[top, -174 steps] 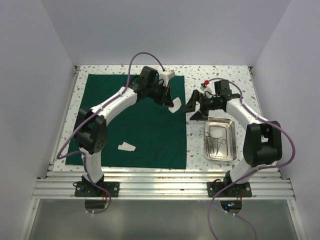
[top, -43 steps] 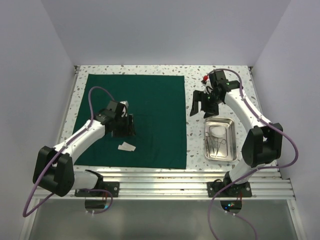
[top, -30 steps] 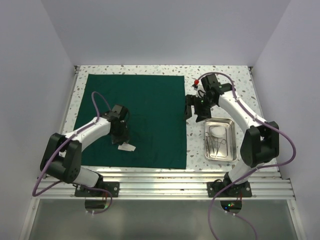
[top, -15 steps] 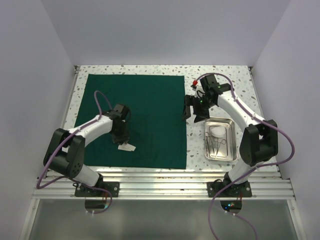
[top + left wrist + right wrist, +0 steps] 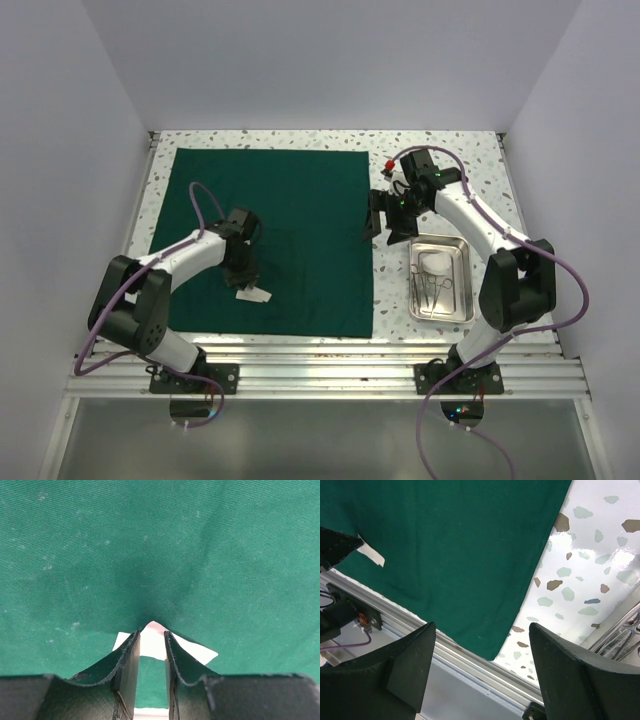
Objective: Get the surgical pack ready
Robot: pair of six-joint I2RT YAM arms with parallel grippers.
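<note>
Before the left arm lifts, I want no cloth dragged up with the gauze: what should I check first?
1. Is the left gripper closed on the gauze square: not yet, jaws still part open around its raised peak.
2. Is the green cloth free of the pinch: cannot tell; it puckers toward the fingertips.
3. Is the right gripper open and empty: ok.
4. Is the right gripper away from the left gripper: ok, it hangs over the cloth's right edge.
5. Is the tray beside the cloth, with the instruments inside: ok.
</note>
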